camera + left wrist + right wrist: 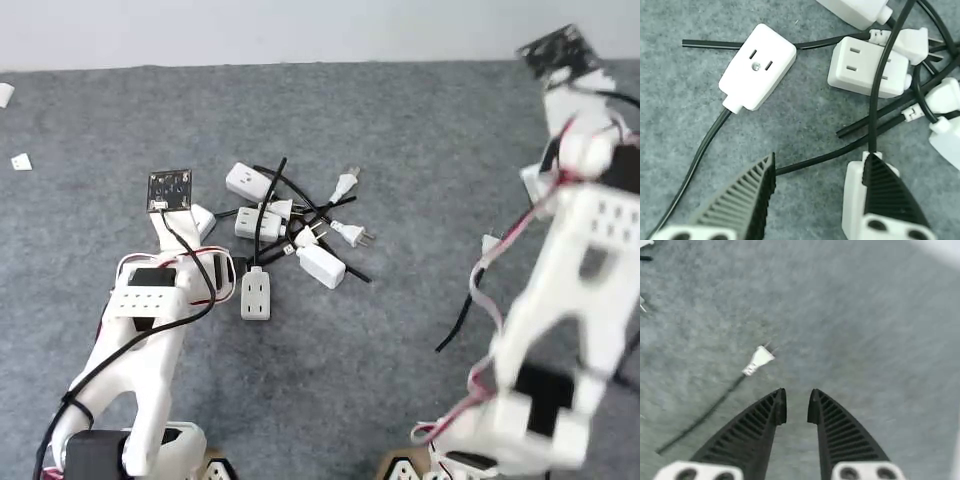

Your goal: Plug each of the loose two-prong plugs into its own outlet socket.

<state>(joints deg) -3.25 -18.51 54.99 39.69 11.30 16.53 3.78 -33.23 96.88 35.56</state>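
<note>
Several white outlet sockets and two-prong plugs lie tangled in black cords mid-table, among them a socket (pixel 245 181), a socket (pixel 321 265) and plugs (pixel 345 185) (pixel 352 234). My left gripper (pixel 821 159) hangs open low over this pile. One of its fingers (pixel 885 190) is above a socket block (pixel 855 200), the other finger (pixel 747 195) over bare carpet. A socket (pixel 757 65) faces up just ahead, beside another socket (pixel 867 67). My right gripper (pixel 796 397) is narrowly open with nothing in it, raised above a lone white plug (pixel 758 361) on a black cord.
Grey carpet covers the table. The left arm (pixel 150 300) stands at the front left, the right arm (pixel 590 250) rises tall at the right. Beside the right arm lies the lone plug (pixel 490 243) with its cord (pixel 455 325). Small white scraps (pixel 20 161) lie at the far left.
</note>
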